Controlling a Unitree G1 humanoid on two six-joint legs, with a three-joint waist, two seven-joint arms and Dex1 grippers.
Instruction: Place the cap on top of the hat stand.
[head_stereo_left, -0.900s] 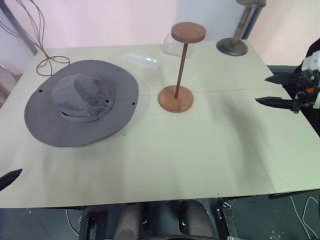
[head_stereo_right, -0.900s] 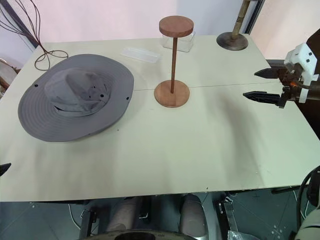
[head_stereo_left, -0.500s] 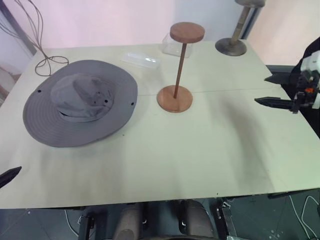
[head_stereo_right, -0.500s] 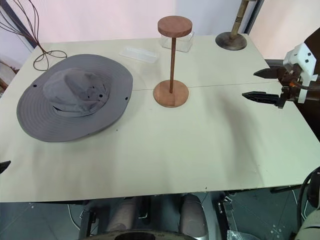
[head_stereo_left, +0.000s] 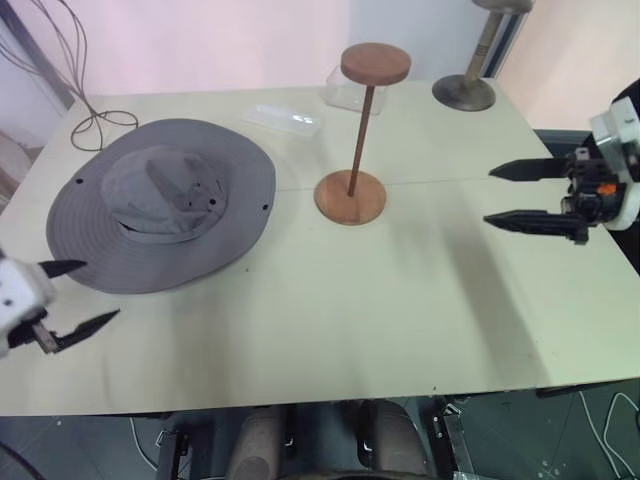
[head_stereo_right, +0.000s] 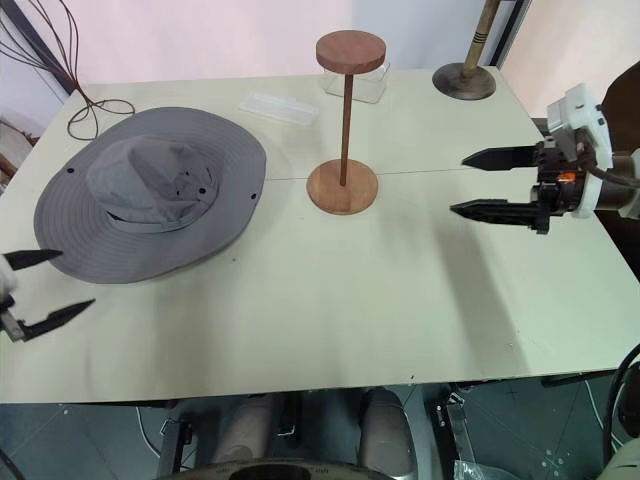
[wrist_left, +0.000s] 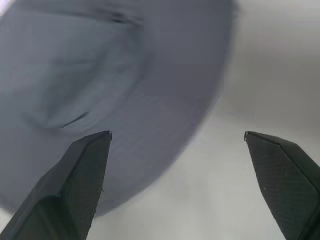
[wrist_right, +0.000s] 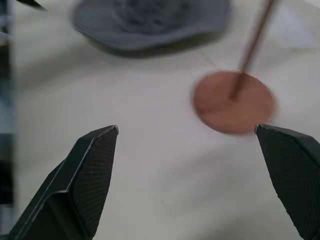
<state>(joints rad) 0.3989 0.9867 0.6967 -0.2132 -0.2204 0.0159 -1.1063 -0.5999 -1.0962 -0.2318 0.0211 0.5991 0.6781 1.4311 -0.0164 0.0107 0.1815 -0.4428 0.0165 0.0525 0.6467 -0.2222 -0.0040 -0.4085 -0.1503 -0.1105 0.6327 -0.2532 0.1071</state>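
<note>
Clear plastic containers (head_stereo_left: 352, 92) behind your hat stand (head_stereo_left: 352, 190) look empty; the cap (head_stereo_left: 165, 205) lies flat on the desk (head_stereo_left: 380, 300), just beyond your left gripper (head_stereo_left: 78, 292), fingers spread; right gripper (head_stereo_left: 515, 194) likewise released, apart.

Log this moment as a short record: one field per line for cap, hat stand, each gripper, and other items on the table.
cap: cap lies flat, crown up, on the table's left half, untouched
hat stand: hat stand upright near table centre, top disc bare
left gripper: left gripper open, empty, just off the cap's near brim
right gripper: right gripper open, empty, over the table's right edge, fingers pointing toward the stand
other items: clear plastic tray, clear container behind the stand, metal stand at far right corner, cables at far left
</note>
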